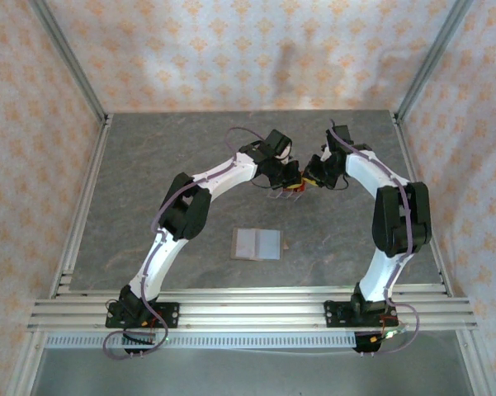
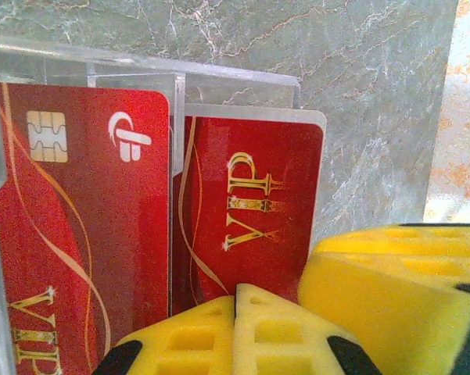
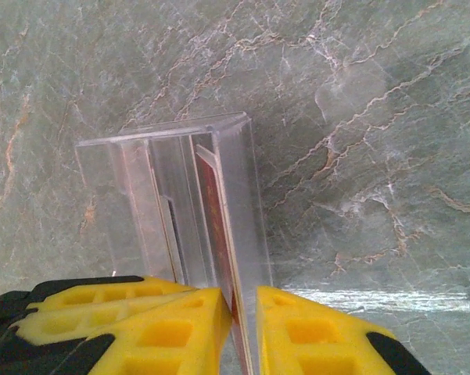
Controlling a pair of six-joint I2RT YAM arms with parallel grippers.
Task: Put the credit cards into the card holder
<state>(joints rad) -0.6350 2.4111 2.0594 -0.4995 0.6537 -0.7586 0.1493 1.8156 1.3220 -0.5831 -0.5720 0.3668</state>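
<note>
Two red credit cards, one with a chip [image 2: 78, 219] and one marked VIP [image 2: 250, 203], stand upright in a clear slotted rack [image 2: 141, 66]. My left gripper [image 2: 236, 301] is shut just in front of the VIP card's lower edge, with nothing between its tips. Edge-on, a red card [image 3: 215, 219] in the rack [image 3: 164, 187] runs down between the fingers of my right gripper [image 3: 242, 312]. Those jaws stand slightly apart, the left pad against the card and a gap on the right. The card holder [image 1: 256, 243] lies open and grey-faced, nearer the arm bases than the rack [image 1: 287, 191].
Both grippers [image 1: 290, 177] [image 1: 307, 177] crowd together at the rack in the middle of the grey marbled table [image 1: 148, 165]. A yellow finger [image 2: 391, 289] of the right gripper sits close beside my left fingertips. Aluminium rails frame the table's edges.
</note>
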